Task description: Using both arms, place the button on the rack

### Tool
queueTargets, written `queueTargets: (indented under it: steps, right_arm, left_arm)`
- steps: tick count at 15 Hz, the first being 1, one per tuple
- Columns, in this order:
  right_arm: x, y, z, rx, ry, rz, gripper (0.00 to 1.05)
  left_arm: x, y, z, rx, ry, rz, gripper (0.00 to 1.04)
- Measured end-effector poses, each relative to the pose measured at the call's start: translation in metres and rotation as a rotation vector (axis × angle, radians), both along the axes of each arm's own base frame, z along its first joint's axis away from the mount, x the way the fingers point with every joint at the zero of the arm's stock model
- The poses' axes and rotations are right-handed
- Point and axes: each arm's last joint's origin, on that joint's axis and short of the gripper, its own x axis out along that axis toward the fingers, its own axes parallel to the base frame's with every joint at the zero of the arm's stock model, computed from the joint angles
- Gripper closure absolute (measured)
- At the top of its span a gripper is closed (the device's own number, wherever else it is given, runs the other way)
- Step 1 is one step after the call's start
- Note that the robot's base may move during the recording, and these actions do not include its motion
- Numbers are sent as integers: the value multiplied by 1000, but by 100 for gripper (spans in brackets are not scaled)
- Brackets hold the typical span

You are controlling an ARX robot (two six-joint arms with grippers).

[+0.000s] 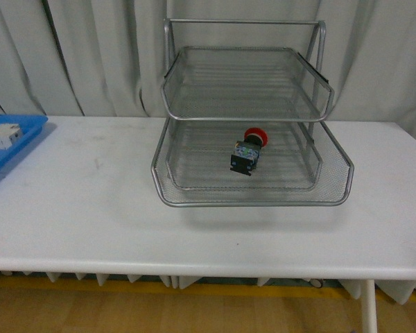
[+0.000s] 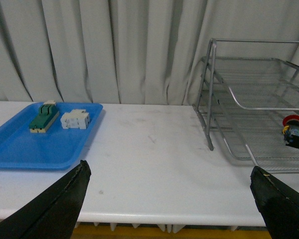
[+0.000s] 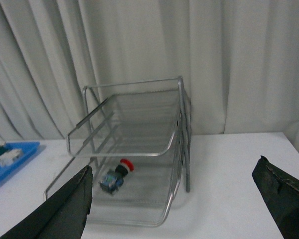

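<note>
The button (image 1: pixel 248 151), with its red mushroom cap and dark body with bluish details, lies on its side on the bottom mesh shelf of the silver wire rack (image 1: pixel 168 193). The left wrist view shows the button (image 2: pixel 294 132) inside the rack (image 2: pixel 210 94) at the far side. From the right wrist, the button (image 3: pixel 116 175) sits under the rack's upper tier (image 3: pixel 114 152). My left gripper (image 2: pixel 169 184) is open in front of the table's near edge, well away from the rack. My right gripper (image 3: pixel 173 191) is open too, back from the rack with nothing between its fingers. Neither arm shows in the front view.
A blue plastic tray (image 1: pixel 19 148) at the table's left end holds a green-topped cream block (image 2: pixel 44 118) and a white blocky component (image 2: pixel 75 119). Grey curtains hang behind the white table (image 1: pixel 90 201).
</note>
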Motion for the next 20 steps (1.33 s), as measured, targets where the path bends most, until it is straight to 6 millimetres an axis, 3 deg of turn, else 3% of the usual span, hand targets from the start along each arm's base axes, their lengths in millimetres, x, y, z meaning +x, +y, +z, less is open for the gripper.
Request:
queueTargets:
  steps: [1, 2, 3, 5, 6, 9, 11, 13, 15, 20]
  right_arm:
    - [13, 2, 4, 11, 2, -4, 6]
    - [51, 8, 7, 56, 83, 2, 6]
    - [91, 18, -4, 93, 243, 0, 6]
    - [149, 51, -33, 114, 529, -14, 6]
    - [157, 66, -36, 99, 587, -16, 11]
    - [159, 91, -40, 78, 699, 2, 46]
    - [152, 110, -49, 58, 761, 54, 79]
    - [150, 129, -70, 13, 848, 108, 104]
    - [151, 145, -89, -63, 900, 123, 103]
    - [165, 162, -110, -131, 938, 122, 103]
  left_arm:
    - [0, 0, 0, 0, 0, 0, 7]
    - [0, 0, 0, 0, 0, 0, 7]
    - [0, 0, 0, 0, 0, 0, 7]
    - [0, 0, 0, 0, 0, 0, 7]
    - [0, 0, 0, 0, 0, 0, 7]
    - [0, 0, 0, 0, 0, 0, 7]
    - [0, 0, 0, 0, 0, 0, 7]
    - [0, 0, 0, 0, 0, 0, 7]
    - [0, 0, 0, 0, 0, 0, 7]
    - [0, 0, 0, 0, 0, 0, 7]
